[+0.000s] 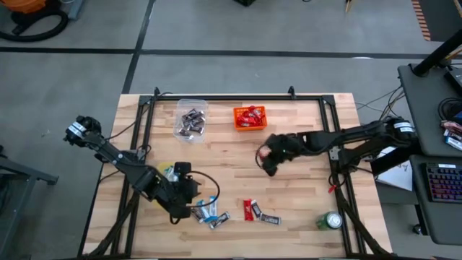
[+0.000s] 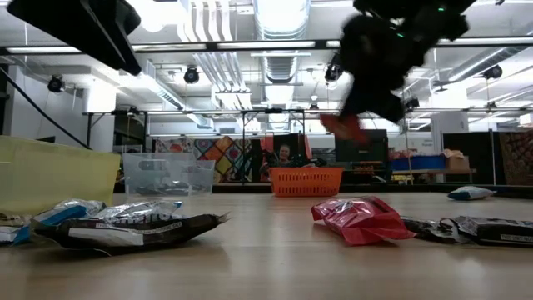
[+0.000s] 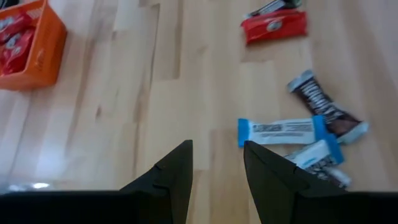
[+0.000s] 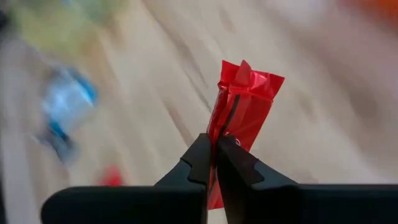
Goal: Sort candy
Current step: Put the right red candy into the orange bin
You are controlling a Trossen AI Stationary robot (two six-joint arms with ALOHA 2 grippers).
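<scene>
Red candy (image 4: 244,106) pinched in right gripper (image 4: 215,163) above table (image 1: 303,184).

Red wrapped candy (image 4: 239,118) pinched upright above the table, other red, blue-and-white, dark bars (image 1: 216,214) lying flat near the front edge

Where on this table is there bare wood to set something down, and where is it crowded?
Bare: the table's middle between the clear bin, orange bin and front candies. Crowded: the front edge, around the left gripper, blue-and-white bars, red bar and green can.
</scene>
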